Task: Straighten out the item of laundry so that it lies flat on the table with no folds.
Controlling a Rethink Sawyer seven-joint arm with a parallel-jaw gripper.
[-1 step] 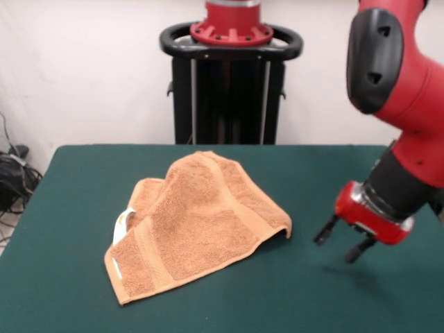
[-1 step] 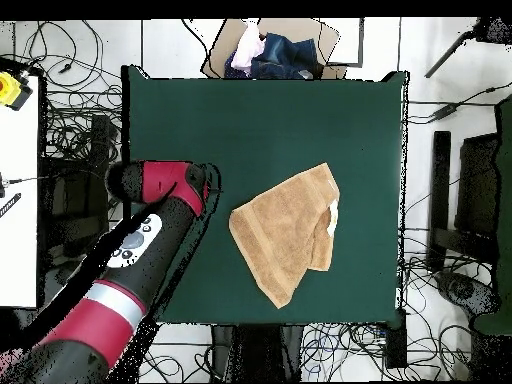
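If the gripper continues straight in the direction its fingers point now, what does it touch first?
Most likely the bare green table: the open gripper points down and slightly toward the towel, but seems to stay clear of it. Depth is uncertain.

arm (image 1: 402,104) cut off at right edge

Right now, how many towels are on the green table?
1: an orange-tan towel lies crumpled and folded over near the middle of the table, apart from the gripper. Nothing seems hidden beneath it.
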